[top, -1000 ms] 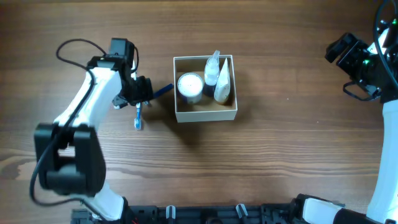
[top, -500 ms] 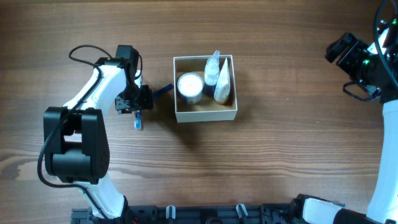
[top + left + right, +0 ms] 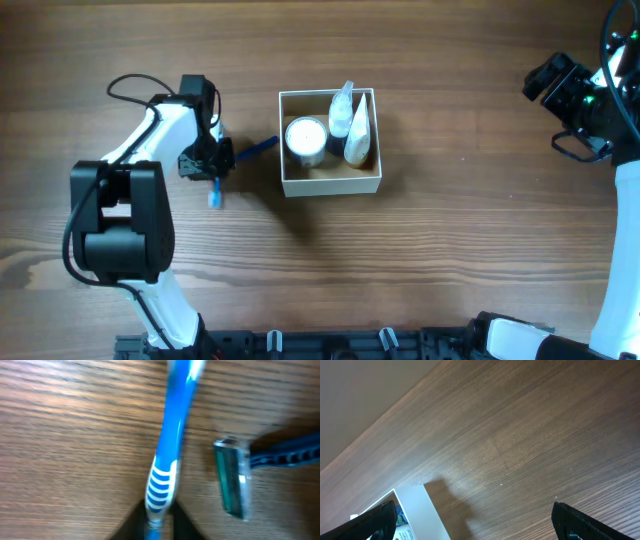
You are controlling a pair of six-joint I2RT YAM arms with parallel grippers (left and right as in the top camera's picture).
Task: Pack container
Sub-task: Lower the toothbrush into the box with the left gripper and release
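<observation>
Three toiletries already lie in your square white cardboard container point(image 3: 330, 186) at mid-table: a round white jar point(image 3: 305, 138) at its left wall and two white squeeze tubes point(image 3: 358, 135) leaning along its right, which leaves the front strip of tan floor bare for long items. Your left gripper point(image 3: 213, 162) sits low over the wood-grain table point(image 3: 450, 250), left of the container, and its jaws look pinched around the middle of the blue-and-white toothbrush point(image 3: 170, 445). The wrist view is blurred, so treat that hold as likely, not sure. Gripping near the middle keeps the fingers off the blue disposable razor point(image 3: 232, 480) lying just beside it. Your right gripper point(image 3: 475, 525) hangs spread wide and empty at far right, out of the way.
</observation>
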